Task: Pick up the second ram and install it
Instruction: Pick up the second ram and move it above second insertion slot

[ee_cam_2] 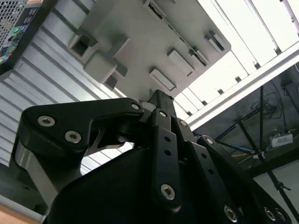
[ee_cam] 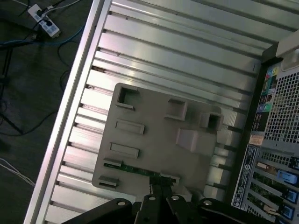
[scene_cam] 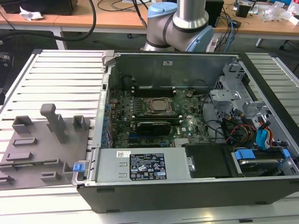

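Note:
The second ram (ee_cam: pixel 133 170) is a thin green stick lying in a slot along one edge of the grey plastic fixture (ee_cam: pixel 154 135). In the first wrist view my gripper (ee_cam: pixel 160 185) hangs well above that edge of the fixture, over one end of the stick and apart from it. Its fingers (ee_cam_2: pixel 161 103) stand together, shut on nothing. In the exterior view the fixture (scene_cam: pixel 42 144) lies on the ribbed metal table at the exterior view's left, beside the open computer case (scene_cam: pixel 187 140). The motherboard (scene_cam: pixel 154 116) with its square processor socket (scene_cam: pixel 158 105) lies inside the case.
Upright grey blocks (scene_cam: pixel 55 122) rise from the fixture. The case's drive cage and cables (scene_cam: pixel 247 130) crowd the exterior view's right. The arm's base (scene_cam: pixel 180 25) stands behind the case. Cables (ee_cam: pixel 37 42) lie on the floor past the table edge.

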Robot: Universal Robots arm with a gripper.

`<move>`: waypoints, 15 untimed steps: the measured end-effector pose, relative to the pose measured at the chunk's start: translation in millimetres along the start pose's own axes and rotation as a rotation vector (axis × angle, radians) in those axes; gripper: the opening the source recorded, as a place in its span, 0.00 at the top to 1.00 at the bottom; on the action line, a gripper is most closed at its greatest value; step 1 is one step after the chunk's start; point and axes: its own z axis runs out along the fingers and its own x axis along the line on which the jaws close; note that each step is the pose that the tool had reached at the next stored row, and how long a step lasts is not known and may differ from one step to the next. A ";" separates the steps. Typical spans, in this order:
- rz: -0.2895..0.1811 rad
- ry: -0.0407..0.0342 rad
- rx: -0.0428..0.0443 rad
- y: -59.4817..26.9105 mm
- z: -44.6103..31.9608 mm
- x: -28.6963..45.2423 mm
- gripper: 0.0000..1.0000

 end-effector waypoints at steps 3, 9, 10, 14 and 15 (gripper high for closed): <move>-0.066 0.0030 -0.0015 0.0 0.0 0.0 0.89; -0.143 0.0065 -0.0034 0.0 0.0 0.0 0.89; -0.153 0.0069 -0.0036 0.0 0.0 0.0 0.89; -0.231 0.0105 -0.0054 0.0 0.0 0.0 0.89; -0.257 0.0116 -0.0060 0.0 0.0 0.0 0.89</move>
